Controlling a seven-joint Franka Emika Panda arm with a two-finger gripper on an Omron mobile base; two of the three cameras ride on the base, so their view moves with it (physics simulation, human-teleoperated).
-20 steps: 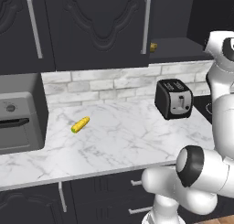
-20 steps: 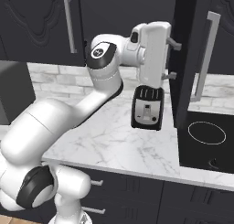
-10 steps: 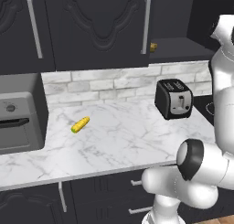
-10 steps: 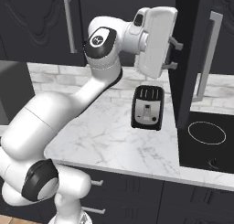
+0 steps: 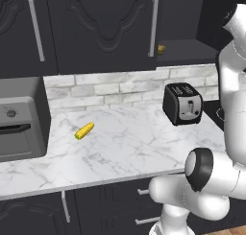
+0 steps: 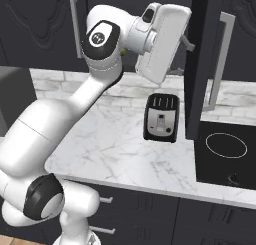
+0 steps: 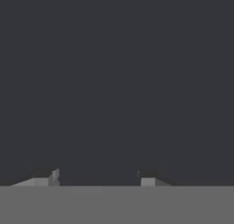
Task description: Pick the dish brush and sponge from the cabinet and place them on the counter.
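Cabinet (image 6: 202,64) door edge just beside end effector (image 6: 187,41), toaster (image 6: 161,118) below.

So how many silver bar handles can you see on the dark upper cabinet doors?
3 in the left and right base views: far left, beside the open shelf, and on the swung-open door; the arm may hide more.

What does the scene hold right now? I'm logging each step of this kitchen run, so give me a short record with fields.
arm: raised, hand at the open cabinet
pincer: faces a dark surface; tips apart, nothing seen between them
cabinet door: swung open, edge-on in the right base view
sponge: small yellow block on the cabinet shelf
dish brush: cannot make it out
counter: white marble
toaster: on the counter, below the open cabinet
corn cob: lying on the counter, left of the toaster
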